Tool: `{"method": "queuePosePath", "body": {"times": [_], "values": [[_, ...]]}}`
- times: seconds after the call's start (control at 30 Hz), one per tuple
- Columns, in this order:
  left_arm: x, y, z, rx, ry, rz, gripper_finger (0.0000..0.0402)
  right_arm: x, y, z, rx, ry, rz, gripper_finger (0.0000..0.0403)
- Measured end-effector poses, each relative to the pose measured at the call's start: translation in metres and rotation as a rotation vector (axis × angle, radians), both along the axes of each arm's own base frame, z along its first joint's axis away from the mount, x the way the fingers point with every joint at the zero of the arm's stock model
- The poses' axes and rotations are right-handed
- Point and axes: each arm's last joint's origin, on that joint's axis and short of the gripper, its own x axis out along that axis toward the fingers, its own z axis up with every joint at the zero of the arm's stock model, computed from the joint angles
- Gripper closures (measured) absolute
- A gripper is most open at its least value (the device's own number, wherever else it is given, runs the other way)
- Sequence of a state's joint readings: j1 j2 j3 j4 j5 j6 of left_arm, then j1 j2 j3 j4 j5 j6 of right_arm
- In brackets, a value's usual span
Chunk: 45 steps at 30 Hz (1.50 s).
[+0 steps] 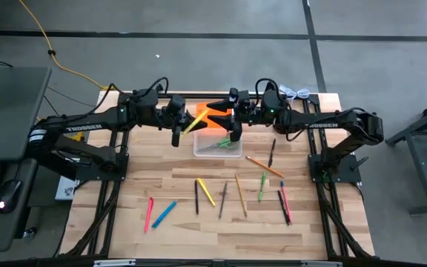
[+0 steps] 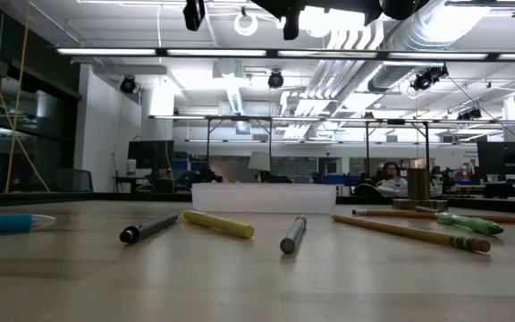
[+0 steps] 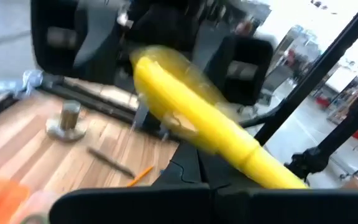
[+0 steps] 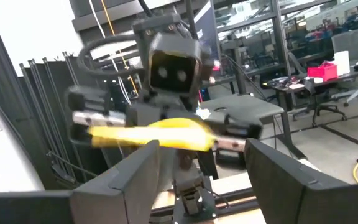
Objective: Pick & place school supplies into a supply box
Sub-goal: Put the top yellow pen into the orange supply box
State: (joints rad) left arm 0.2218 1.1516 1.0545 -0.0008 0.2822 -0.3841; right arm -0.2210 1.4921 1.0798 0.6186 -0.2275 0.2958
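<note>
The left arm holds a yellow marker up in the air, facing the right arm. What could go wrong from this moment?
1. The left gripper holds the yellow marker near its middle; it may tilt or slip when the open right gripper takes it.
2. The two grippers face each other closely above the supply box and could collide.
3. A dropped marker may miss the box and land on the orange piece.

Yellow marker (image 1: 196, 122) held tilted above clear supply box (image 1: 217, 146); green scissors (image 1: 223, 144) inside box. Other pens and pencils (image 1: 222, 199) scattered flat on counter (image 1: 161, 178), near box.
</note>
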Motion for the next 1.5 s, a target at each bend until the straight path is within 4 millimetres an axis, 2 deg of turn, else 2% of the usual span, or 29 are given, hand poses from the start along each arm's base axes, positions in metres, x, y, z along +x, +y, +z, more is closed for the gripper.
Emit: {"method": "queuePosePath", "body": {"times": [0.73, 0.93, 1.2, 1.33, 1.5], "values": [[0.000, 0.002, 0.001, 0.003, -0.008, 0.076, 0.0396, -0.001, -0.007, -0.006, 0.027, 0.060, 0.008, 0.0189], [-0.001, 0.002, -0.003, -0.012, 0.034, 0.085, 0.0379, 0.000, -0.006, -0.006, 0.024, 0.065, 0.027, 0.0186], [-0.001, 0.002, -0.005, -0.008, 0.062, 0.084, 0.0392, 0.000, -0.005, -0.010, 0.031, 0.104, 0.048, 0.0185], [-0.003, 0.002, -0.010, 0.004, 0.116, 0.098, 0.0370, 0.000, -0.005, -0.012, 0.032, 0.127, 0.081, 0.0187], [-0.016, 0.002, -0.016, 0.024, 0.238, 0.162, 0.0350, 0.000, -0.002, -0.016, 0.038, 0.169, 0.132, 0.0184]]}}
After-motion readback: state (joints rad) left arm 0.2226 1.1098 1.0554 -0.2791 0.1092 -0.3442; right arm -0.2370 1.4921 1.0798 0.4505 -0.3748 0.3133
